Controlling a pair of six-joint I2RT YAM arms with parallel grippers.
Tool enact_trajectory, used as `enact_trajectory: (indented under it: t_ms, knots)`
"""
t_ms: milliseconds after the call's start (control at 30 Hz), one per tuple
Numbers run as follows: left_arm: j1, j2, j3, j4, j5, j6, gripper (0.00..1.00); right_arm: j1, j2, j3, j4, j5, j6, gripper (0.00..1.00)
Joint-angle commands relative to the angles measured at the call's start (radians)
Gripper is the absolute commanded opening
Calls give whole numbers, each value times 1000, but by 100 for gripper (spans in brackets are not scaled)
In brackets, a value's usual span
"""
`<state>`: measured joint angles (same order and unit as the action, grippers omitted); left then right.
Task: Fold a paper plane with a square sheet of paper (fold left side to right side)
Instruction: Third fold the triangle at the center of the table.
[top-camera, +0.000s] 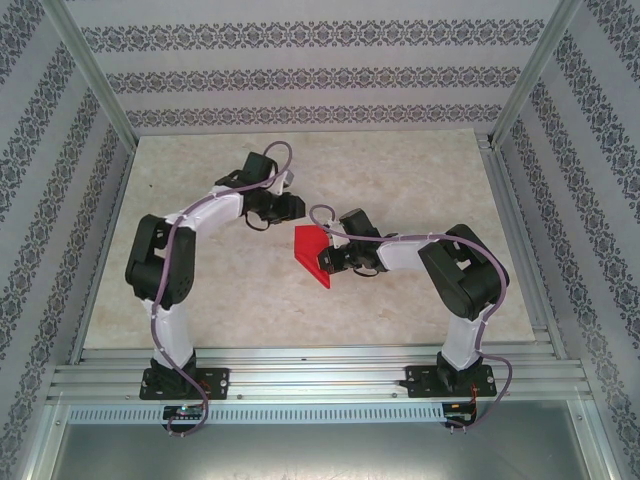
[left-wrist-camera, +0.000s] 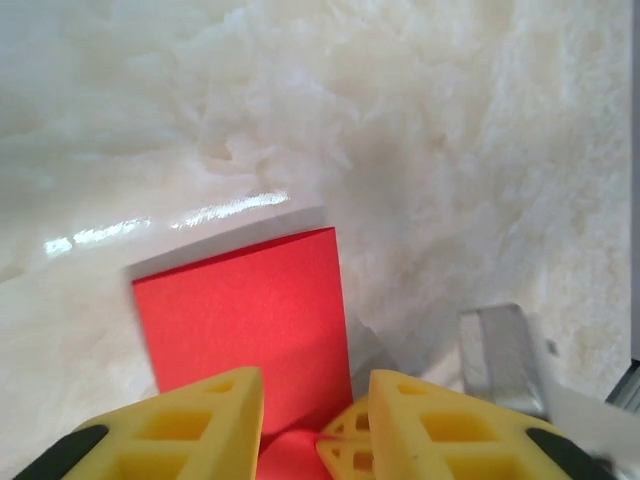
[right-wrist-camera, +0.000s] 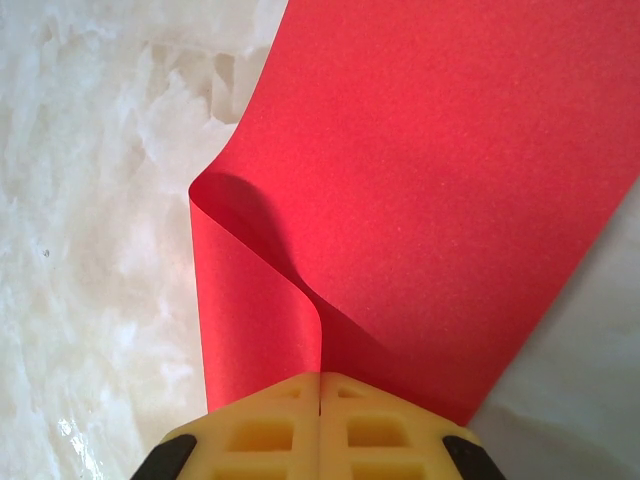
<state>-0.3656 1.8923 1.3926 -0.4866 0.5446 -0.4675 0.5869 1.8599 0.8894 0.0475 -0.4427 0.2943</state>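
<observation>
Square sheet of paper (right-wrist-camera: 420, 180) is pinched in the closed right fingers (right-wrist-camera: 270, 435), curling just ahead of them. Left fingers (left-wrist-camera: 205, 425) are parted, so any tug could skew the fold.

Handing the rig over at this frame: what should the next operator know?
Left claw: open, poised over the paper's edge, gripping nothing.
Right claw: shut on the square sheet of paper, one side lifted and curled over.
Paper: mid-table, between the arms.
Done: fold started; the bend is rounded, not creased.
Left: lay it flat, crease, then the plane folds.
</observation>
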Motion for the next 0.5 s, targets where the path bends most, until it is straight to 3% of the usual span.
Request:
enact_trajectory:
  t_ms: [0,167,467]
  knots:
    - [-10,-56,-123,40,70,-11,28,2,30,-1,-43,39,-18,0]
    - [-64,-70,-248,173,136,-97,23,7,38,3,-46,40,-17,0]
    - [-125,-5,-311,296,105,-189,20,17,40,5,-53,52,-23,0]
